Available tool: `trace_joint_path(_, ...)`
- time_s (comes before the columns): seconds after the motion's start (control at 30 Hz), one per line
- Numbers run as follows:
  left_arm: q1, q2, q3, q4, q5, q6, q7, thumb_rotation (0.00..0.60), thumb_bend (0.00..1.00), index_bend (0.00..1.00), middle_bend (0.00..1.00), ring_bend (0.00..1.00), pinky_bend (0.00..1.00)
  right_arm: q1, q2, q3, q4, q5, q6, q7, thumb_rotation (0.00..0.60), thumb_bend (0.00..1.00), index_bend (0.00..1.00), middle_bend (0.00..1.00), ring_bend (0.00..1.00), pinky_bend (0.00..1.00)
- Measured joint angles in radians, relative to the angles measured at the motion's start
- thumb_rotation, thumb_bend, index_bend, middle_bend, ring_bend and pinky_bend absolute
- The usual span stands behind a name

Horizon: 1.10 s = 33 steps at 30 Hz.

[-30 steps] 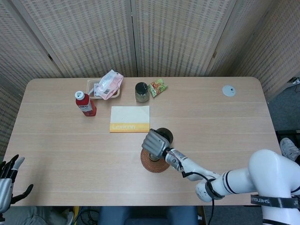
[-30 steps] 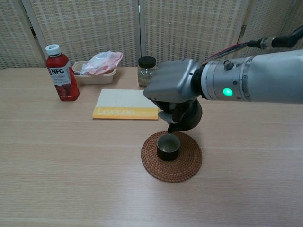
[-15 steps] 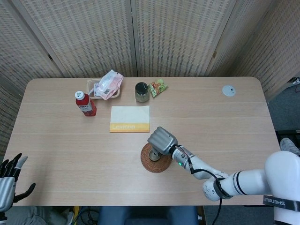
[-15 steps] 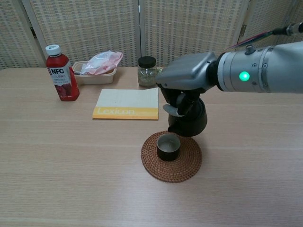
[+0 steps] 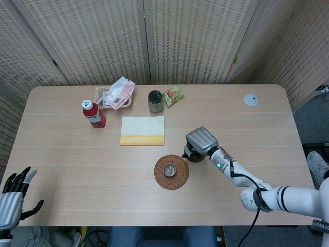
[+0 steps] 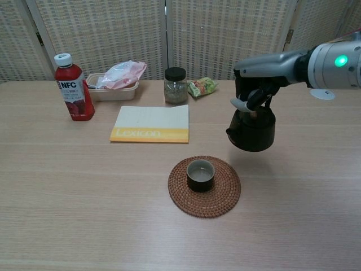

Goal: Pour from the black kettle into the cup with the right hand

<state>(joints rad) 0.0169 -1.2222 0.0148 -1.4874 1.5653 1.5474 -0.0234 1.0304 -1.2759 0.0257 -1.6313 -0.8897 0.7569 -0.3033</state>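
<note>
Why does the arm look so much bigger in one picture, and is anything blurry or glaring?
Chest view: the right hand holding the black kettle sits close to the lens, so the arm looms large; a green light glows on it. Head view: everything looks small from above, soft even light, faint shadows under the cup. Both views are sharp, with no glare.

The right hand is curled closed around the black kettle's handle, palm down, arm stretched over the table. The left hand hangs off the near left edge, fingers spread.
</note>
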Motion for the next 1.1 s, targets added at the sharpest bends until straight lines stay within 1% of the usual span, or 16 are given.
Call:
trace_joint_path(0.13,-0.002,-0.006,0.002,0.001,-0.005,-0.008,0.004,0.6,0.25,0.09,0.03,0.1,0.01,-0.031,-0.002,0.007,0.059,-0.011,-0.034,0.07,0.479,0.81,1.0,0.99,0.97,0.5)
trace_joint_path(0.3,-0.006,-0.013,0.004,0.005,-0.007,-0.017,0.006,0.6,0.25,0.09,0.03,0.1,0.01,-0.059,-0.018,0.006,0.138,-0.029,-0.059,0.105,0.479,0.81,1.0,0.99,0.97,0.5)
trace_joint_path(0.57,-0.014,-0.021,0.003,0.008,-0.011,-0.029,0.009,0.6,0.25,0.09,0.03,0.1,0.01,-0.099,-0.081,0.004,0.26,-0.071,-0.083,0.151,0.48,0.81,1.0,0.99,0.97,0.5)
trace_joint_path(0.7,-0.014,-0.022,0.004,0.011,-0.015,-0.03,0.007,0.6,0.25,0.09,0.03,0.1,0.01,-0.113,-0.114,0.01,0.307,-0.095,-0.097,0.181,0.481,0.77,1.0,0.99,0.97,0.5)
trace_joint_path(0.77,-0.014,-0.022,0.004,0.012,-0.016,-0.029,0.006,0.6,0.25,0.09,0.03,0.1,0.01,-0.119,-0.129,0.013,0.328,-0.11,-0.102,0.191,0.48,0.72,1.0,0.99,0.97,0.5)
trace_joint_path(0.87,-0.012,-0.021,0.005,0.012,-0.016,-0.026,0.004,0.6,0.25,0.09,0.03,0.1,0.01,-0.125,-0.143,0.022,0.346,-0.124,-0.112,0.214,0.48,0.6,1.0,0.99,0.97,0.5)
trace_joint_path(0.9,-0.012,-0.021,0.005,0.013,-0.017,-0.026,0.004,0.6,0.25,0.09,0.03,0.1,0.01,-0.127,-0.146,0.026,0.351,-0.129,-0.116,0.221,0.481,0.54,1.0,0.99,0.97,0.5)
trace_joint_path(0.93,-0.011,-0.021,0.006,0.013,-0.017,-0.025,0.004,0.6,0.25,0.09,0.03,0.1,0.01,-0.13,-0.149,0.03,0.356,-0.137,-0.119,0.23,0.48,0.44,1.0,0.99,0.97,0.5)
trace_joint_path(1.0,-0.01,-0.021,0.006,0.013,-0.017,-0.024,0.004,0.6,0.25,0.09,0.03,0.1,0.01,-0.132,-0.151,0.038,0.359,-0.147,-0.125,0.241,0.48,0.32,1.0,0.99,0.97,0.5)
trace_joint_path(1.07,-0.01,-0.02,0.006,0.013,-0.018,-0.023,0.003,0.6,0.25,0.09,0.03,0.1,0.01,-0.135,-0.149,0.046,0.358,-0.153,-0.129,0.254,0.48,0.25,1.0,0.99,0.97,0.5)
trace_joint_path(1.1,-0.01,-0.021,0.007,0.013,-0.017,-0.024,0.002,0.6,0.25,0.09,0.03,0.1,0.01,-0.135,-0.147,0.049,0.357,-0.157,-0.131,0.259,0.481,0.23,1.0,0.99,0.97,0.5)
